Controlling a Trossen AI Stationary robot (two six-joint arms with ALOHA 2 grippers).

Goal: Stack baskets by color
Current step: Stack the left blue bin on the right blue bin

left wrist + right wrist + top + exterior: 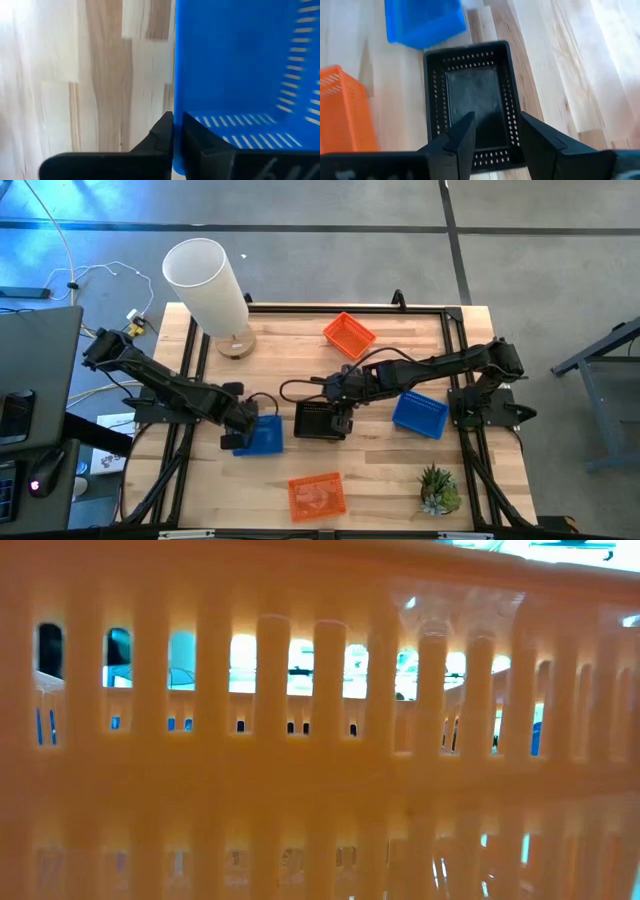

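Fingers [165, 131] pinch blue basket [240, 75] wall between them.

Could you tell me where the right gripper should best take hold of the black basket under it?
Take the black basket by one short wall, coming from above. It sits upright and open, and the right gripper, fingers open, hangs over that rim.

Tabletop [380, 470] layout
We list one basket [321, 420] at centre, baskets [262, 435] either side, cylinder [210, 290] behind, plant [438, 490] in front.
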